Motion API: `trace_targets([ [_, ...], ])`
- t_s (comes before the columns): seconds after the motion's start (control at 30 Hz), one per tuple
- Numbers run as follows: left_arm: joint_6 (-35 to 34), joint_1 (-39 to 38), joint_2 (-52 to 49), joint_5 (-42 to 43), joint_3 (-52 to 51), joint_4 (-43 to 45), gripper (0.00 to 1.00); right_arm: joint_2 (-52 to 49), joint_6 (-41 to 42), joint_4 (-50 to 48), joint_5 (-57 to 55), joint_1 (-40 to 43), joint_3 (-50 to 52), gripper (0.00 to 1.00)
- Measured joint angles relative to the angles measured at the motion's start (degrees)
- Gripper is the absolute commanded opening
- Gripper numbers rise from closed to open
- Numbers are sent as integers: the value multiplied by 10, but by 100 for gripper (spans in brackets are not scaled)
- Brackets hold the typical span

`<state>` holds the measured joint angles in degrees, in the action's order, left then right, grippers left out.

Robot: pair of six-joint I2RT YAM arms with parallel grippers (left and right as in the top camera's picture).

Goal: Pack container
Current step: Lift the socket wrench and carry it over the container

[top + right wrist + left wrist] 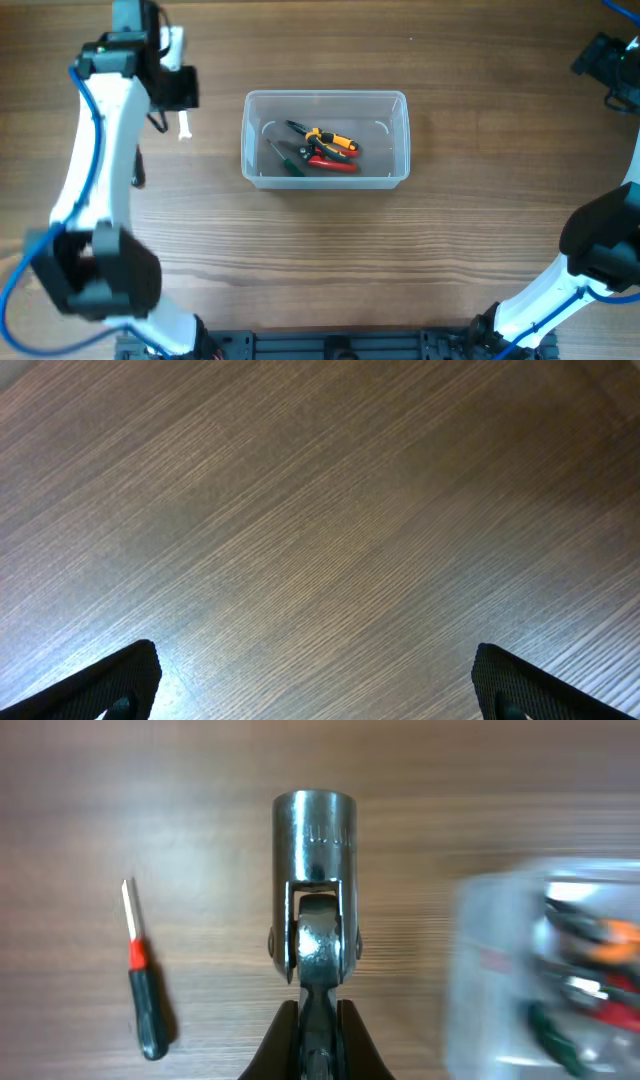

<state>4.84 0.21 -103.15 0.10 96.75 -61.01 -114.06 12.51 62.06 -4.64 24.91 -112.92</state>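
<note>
The container [326,96] sits at the centre of the table [450,250], its long rim running from 9 to 3 o'clock, with bare wood open on every side. Pliers [332,142] lie inside it. Toward its 9 o'clock, clear of the wall, the left gripper [318,1012] is clenched on the lower link of a steel socket joint [315,830], which points to 12 o'clock in the wrist view. A screwdriver [140,988] lies on the wood at the socket's 8 o'clock, apart from it. The left arm [95,170] stretches along the table's left side. The right gripper [315,660] hangs released, fingers wide, over bare wood toward the container's 2 o'clock.
</note>
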Motion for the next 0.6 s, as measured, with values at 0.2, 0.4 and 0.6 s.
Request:
trace_targets([
  [0.2,8,-124,64,9,1,-1,4,0,0,0,0,0,0,100],
  [0.4,46,-218,58,13,1,0,4,0,0,0,0,0,0,100],
  [0.6,81,-263,31,15,1,42,4,0,0,0,0,0,0,100],
])
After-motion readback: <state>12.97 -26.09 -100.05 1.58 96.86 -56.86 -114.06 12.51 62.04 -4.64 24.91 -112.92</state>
